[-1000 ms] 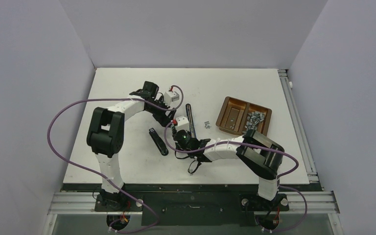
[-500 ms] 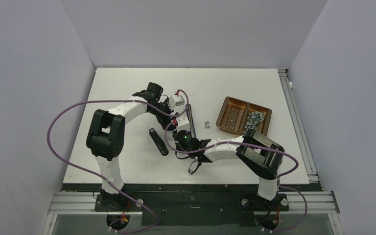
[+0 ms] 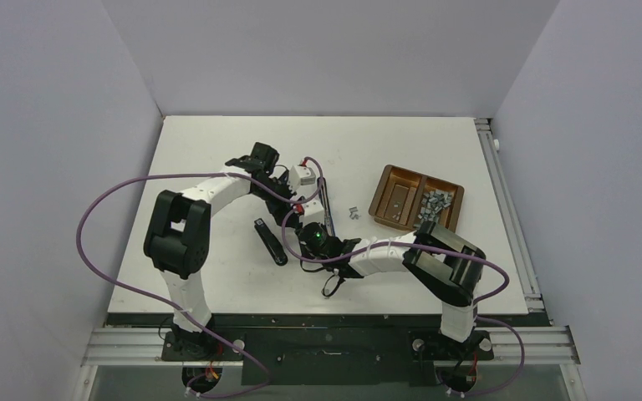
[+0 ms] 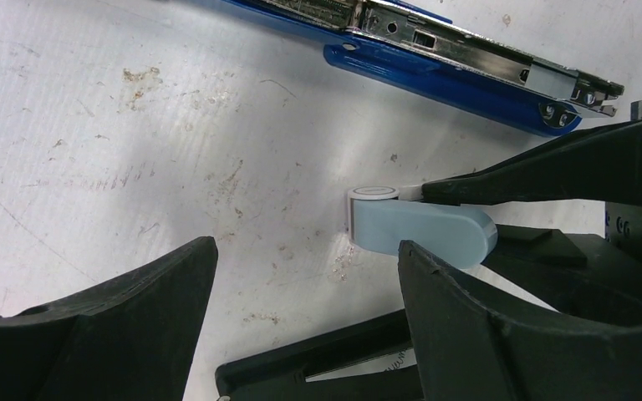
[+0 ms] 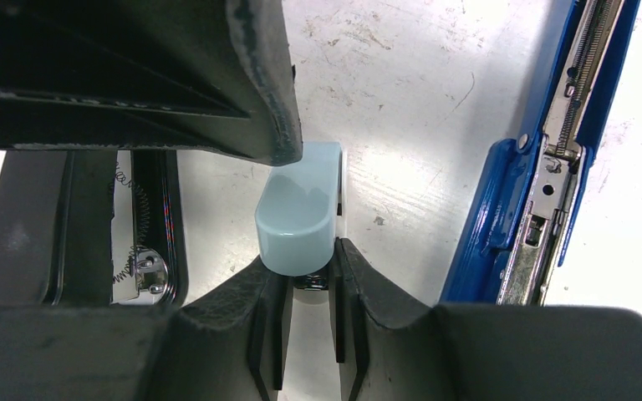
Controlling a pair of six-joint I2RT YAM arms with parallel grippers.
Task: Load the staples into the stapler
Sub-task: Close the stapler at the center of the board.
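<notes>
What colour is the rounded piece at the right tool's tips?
Piece: pale blue-grey, white edge; right wrist view shows it best.

Mid-table, small rounded piece (image 5: 299, 209) pinched in the right fingers (image 5: 234, 313), left stapler (image 3: 270, 241) just beside it on one side, right stapler (image 5: 501, 200) on the other, loose staples (image 3: 354, 213) farther right, then the tray (image 3: 389, 179), heaped staples (image 3: 435, 200) in its right compartment.

Stapler (image 4: 468, 71): glossy deep blue body, bright silver rail dotted with dark rivet holes. Rounded cap (image 5: 299, 209): pale blue-grey with a white edge; second stapler (image 5: 84, 225) black, chrome spring inside. Table (image 4: 134, 150) white, flecked with brown specks and fine grey scratches; tray (image 3: 403, 179) copper-brown, staples (image 3: 435, 200) silver-grey.
</notes>
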